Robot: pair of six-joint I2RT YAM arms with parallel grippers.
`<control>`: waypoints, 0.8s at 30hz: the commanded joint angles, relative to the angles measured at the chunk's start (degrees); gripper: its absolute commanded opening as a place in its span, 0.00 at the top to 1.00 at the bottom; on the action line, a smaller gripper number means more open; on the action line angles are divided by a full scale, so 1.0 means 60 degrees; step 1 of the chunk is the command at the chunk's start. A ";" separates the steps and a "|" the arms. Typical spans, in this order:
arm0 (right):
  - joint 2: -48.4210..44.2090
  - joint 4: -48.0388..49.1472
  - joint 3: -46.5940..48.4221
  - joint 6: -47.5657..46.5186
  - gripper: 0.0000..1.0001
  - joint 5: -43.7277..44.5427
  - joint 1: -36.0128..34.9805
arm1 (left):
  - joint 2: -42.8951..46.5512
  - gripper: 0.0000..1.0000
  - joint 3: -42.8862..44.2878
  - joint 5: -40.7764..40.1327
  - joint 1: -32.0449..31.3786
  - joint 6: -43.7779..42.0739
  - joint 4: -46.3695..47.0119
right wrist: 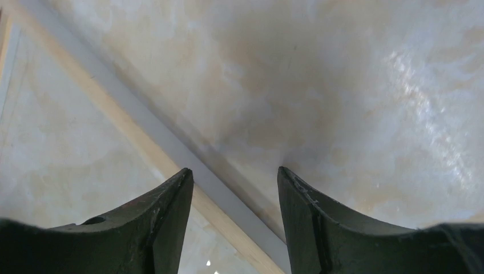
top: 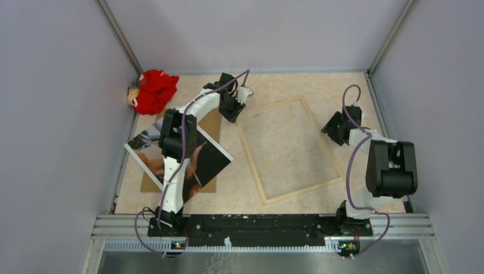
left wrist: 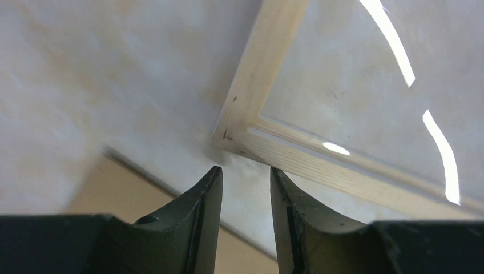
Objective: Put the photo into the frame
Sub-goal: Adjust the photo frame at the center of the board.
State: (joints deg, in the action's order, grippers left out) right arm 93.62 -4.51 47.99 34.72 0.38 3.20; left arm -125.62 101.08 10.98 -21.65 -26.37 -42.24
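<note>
Your left arm [top: 181, 123] stretches far forward from its base, the upper link rising over the near left and the forearm angling forward and to the right. Its wrist is bent so that the left gripper [top: 233, 114] points down, and its two dark fingers [left wrist: 208, 197] stand a narrow gap apart in the wrist view. Your right arm [top: 391, 165] is folded closer to its base, with the elbow raised at the far right and the forearm turned back toward the left, and the right gripper [top: 332, 128] aims down and leftward with its fingers [right wrist: 171, 200] clearly parted.
</note>
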 commanded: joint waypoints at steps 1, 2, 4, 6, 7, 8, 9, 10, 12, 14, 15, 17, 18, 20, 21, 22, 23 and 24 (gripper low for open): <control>-0.0502 -0.0833 -0.1325 0.0404 0.44 -0.0985 -0.0109 | -0.1689 0.57 0.2610 0.0476 -0.0230 0.0720 0.0711; -0.0727 -0.0830 -0.1520 0.0466 0.44 -0.1018 -0.0113 | -0.2044 0.57 0.3186 0.0521 -0.0286 0.0755 0.0613; -0.1118 -0.0925 -0.1774 0.0550 0.44 -0.0949 -0.0121 | -0.2540 0.57 0.4065 0.0628 -0.0404 0.0881 0.0507; -0.1408 -0.1199 -0.1744 0.0527 0.42 -0.0740 -0.0122 | -0.2739 0.57 0.4743 0.0916 -0.0488 0.1078 0.0244; -0.1540 -0.1394 -0.1624 0.0488 0.42 -0.0558 -0.0122 | -0.2668 0.57 0.4945 0.1128 -0.0480 0.1184 0.0054; -0.1673 -0.1580 -0.1441 0.0454 0.41 -0.0360 -0.0118 | -0.2441 0.56 0.4805 0.1222 -0.0479 0.1212 -0.0063; -0.1818 -0.1768 -0.1231 0.0390 0.40 -0.0165 -0.0115 | -0.2116 0.56 0.4491 0.1120 -0.0460 0.1231 -0.0099; -0.2042 -0.1956 -0.0965 0.0338 0.40 -0.0108 -0.0113 | -0.1658 0.55 0.4011 0.0827 -0.0456 0.1240 -0.0087; -0.2411 -0.2290 -0.0427 0.0259 0.39 0.0415 -0.0281 | -0.0578 0.53 0.2910 0.0667 -0.0253 0.0962 -0.0032; -0.2648 -0.2664 0.0471 0.0110 0.35 0.1059 -0.1001 | 0.0610 0.49 0.1943 0.0896 0.0201 0.0857 -0.0107; -0.2597 -0.2775 0.0890 0.0054 0.33 0.1113 -0.1409 | 0.1122 0.46 0.1586 0.1092 0.0505 0.0796 -0.0281; -0.2291 -0.2825 0.1732 0.0022 0.29 0.0856 -0.2306 | 0.2197 0.40 0.1020 0.1377 0.1204 0.0639 -0.0672; -0.2051 -0.2639 0.2095 -0.0016 0.26 0.0652 -0.2810 | 0.2630 0.39 0.0728 0.1440 0.1601 0.0533 -0.0917; -0.1267 -0.2001 0.2835 -0.0099 0.22 -0.0335 -0.3700 | 0.3424 0.38 0.0063 0.1267 0.2298 0.0192 -0.1372; -0.0716 -0.1837 0.3383 -0.0196 0.21 -0.0876 -0.4103 | 0.3821 0.38 -0.0373 0.1162 0.2641 -0.0018 -0.1554; -0.0083 -0.1806 0.3983 -0.0325 0.20 -0.1420 -0.4645 | 0.4191 0.38 -0.0822 0.1164 0.3006 -0.0210 -0.1705; 0.0682 -0.1970 0.4761 -0.0499 0.20 -0.1901 -0.5017 | 0.4607 0.38 -0.1323 0.1173 0.3379 -0.0425 -0.1813; 0.1401 -0.2210 0.5568 -0.0682 0.20 -0.2502 -0.5322 | 0.4993 0.38 -0.1812 0.1074 0.3680 -0.0650 -0.1847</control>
State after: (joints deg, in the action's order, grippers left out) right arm 89.17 -17.69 69.36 34.50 -1.74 -21.23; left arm -104.60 99.20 18.15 -5.50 -24.82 -46.87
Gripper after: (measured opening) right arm 0.796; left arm 0.619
